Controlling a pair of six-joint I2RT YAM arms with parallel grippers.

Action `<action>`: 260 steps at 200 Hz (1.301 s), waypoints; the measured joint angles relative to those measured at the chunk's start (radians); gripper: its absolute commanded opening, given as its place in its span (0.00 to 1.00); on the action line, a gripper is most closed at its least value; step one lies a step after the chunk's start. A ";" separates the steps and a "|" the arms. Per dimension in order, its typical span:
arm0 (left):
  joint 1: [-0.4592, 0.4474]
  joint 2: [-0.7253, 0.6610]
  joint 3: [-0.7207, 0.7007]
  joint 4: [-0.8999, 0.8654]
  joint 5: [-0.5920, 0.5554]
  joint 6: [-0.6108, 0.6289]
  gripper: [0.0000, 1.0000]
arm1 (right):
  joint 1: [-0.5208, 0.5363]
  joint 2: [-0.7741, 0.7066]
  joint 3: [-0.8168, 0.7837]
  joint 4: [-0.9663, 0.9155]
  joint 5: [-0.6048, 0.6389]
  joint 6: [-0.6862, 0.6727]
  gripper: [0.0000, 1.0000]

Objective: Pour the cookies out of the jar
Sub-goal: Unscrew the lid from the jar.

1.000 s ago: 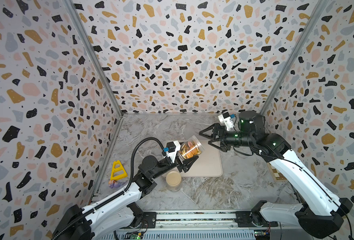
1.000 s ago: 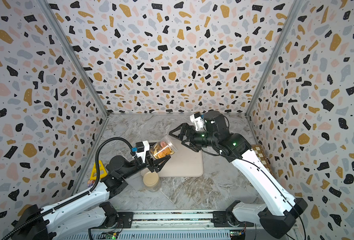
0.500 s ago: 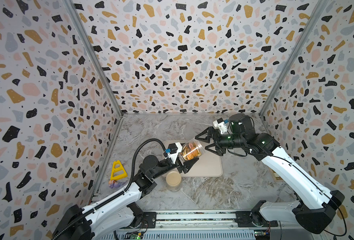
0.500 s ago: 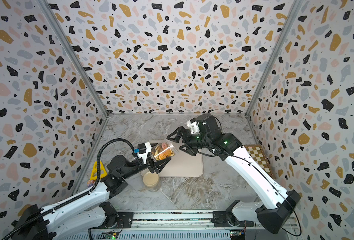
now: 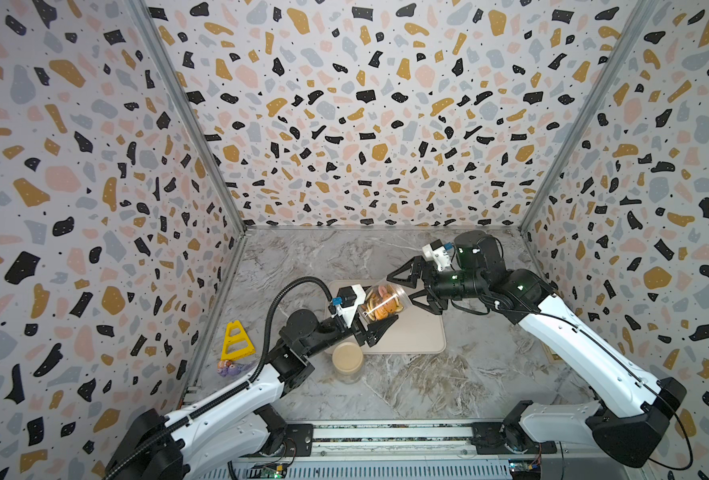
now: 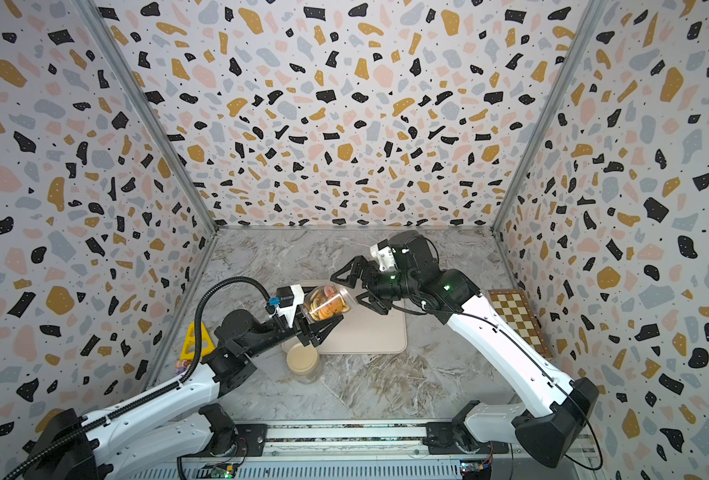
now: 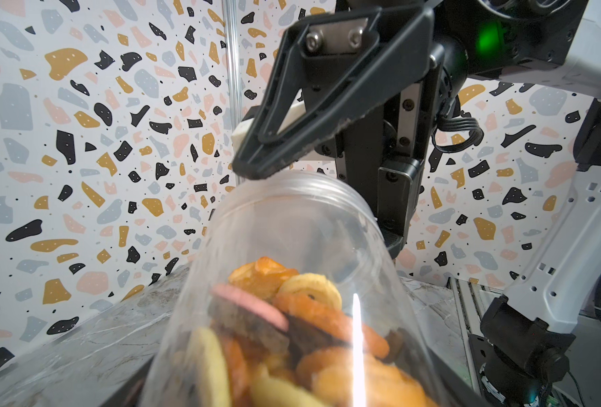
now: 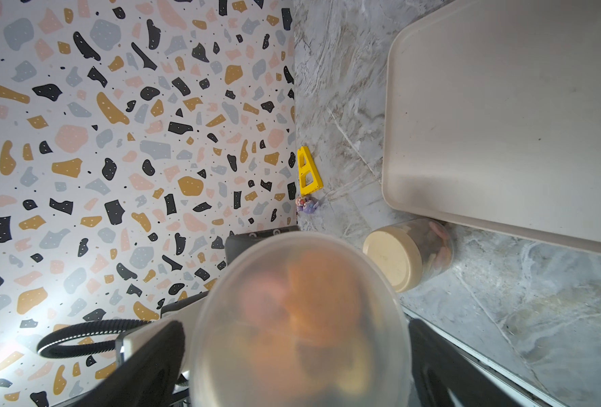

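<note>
While the left tool (image 5: 374, 318) is clamped on the base of the clear plastic jar (image 5: 382, 302), the mouth end is free and angled toward the right tool (image 5: 400, 289). Its jaws stand apart, either side of that end. The small round mixed-colour cookies (image 7: 292, 317) are all inside, piled toward the base. Jar hangs over the flat beige tray (image 5: 421, 334) on the marble desk (image 5: 427, 386) — likely so spill lands there. Lid on or off — cannot tell.

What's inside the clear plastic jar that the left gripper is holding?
Small round cookies, golden-orange, pink, dark brown and cream, piled toward the gripped end of the clear plastic jar. The left gripper and the pile itself hide the ones deeper down.
</note>
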 measured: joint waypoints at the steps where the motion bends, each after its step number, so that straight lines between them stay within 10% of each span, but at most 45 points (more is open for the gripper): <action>1: 0.000 0.000 0.000 0.000 0.000 0.000 0.00 | 0.000 0.000 0.000 0.001 0.000 0.000 0.99; 151: 0.000 -0.004 0.000 0.142 -0.054 -0.264 0.00 | 0.024 -0.036 -0.046 0.206 0.000 -0.139 0.81; 196: 0.000 -0.006 0.000 0.206 -0.047 -0.389 0.00 | 0.037 -0.039 -0.039 0.258 -0.009 -0.230 1.00; 260: 0.000 -0.024 -0.001 0.204 -0.025 -0.369 0.00 | 0.048 -0.040 0.005 0.204 -0.004 -0.273 0.99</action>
